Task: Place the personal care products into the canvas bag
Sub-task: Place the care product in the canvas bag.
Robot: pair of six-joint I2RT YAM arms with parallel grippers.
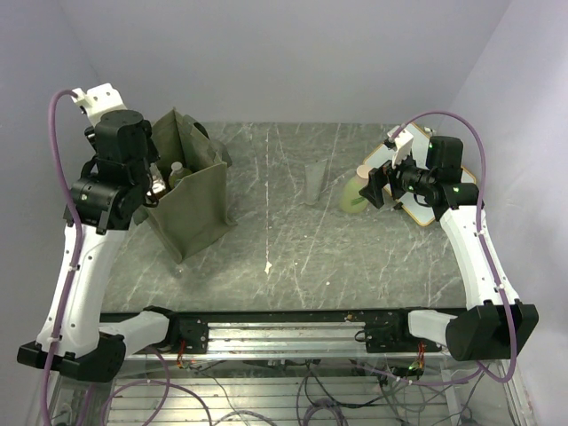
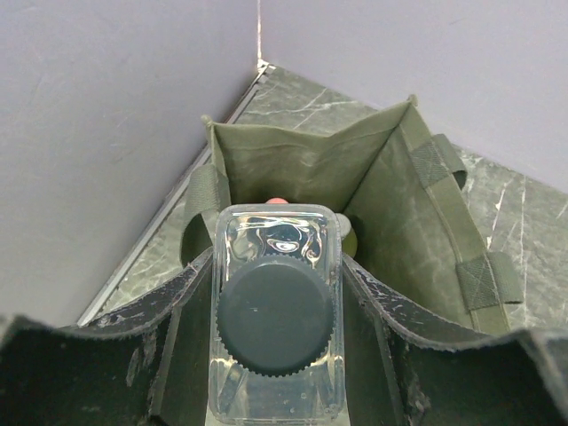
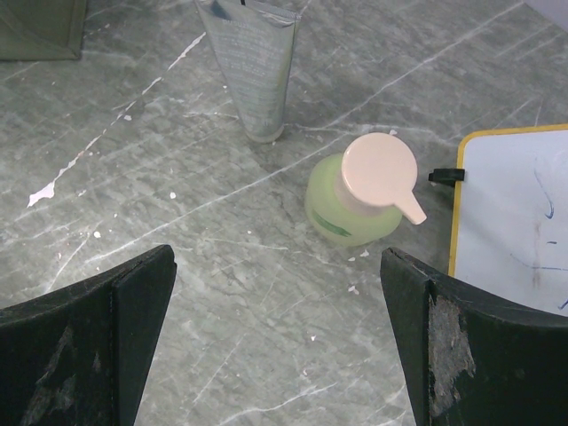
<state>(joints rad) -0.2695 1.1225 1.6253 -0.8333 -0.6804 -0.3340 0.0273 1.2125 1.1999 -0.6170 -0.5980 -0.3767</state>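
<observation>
My left gripper (image 2: 277,297) is shut on a clear square bottle (image 2: 277,257) with a dark cap and holds it over the open mouth of the olive-green canvas bag (image 2: 390,177). Inside the bag an orange top (image 2: 277,201) and another bottle (image 2: 349,232) show partly. The bag (image 1: 191,209) stands upright at the table's left. My right gripper (image 3: 277,266) is open and empty, above the table just short of the yellow-green bottle (image 3: 355,209) with a cream pump top. The translucent grey tube (image 3: 253,62) stands just beyond it. Both also show in the top view: the bottle (image 1: 354,195) and the tube (image 1: 315,182).
The wood-framed whiteboard (image 3: 519,213) lies right of the yellow-green bottle, under my right arm (image 1: 424,213). Walls close in the table at the left, back and right. A corner of the bag (image 3: 40,27) shows far left in the right wrist view.
</observation>
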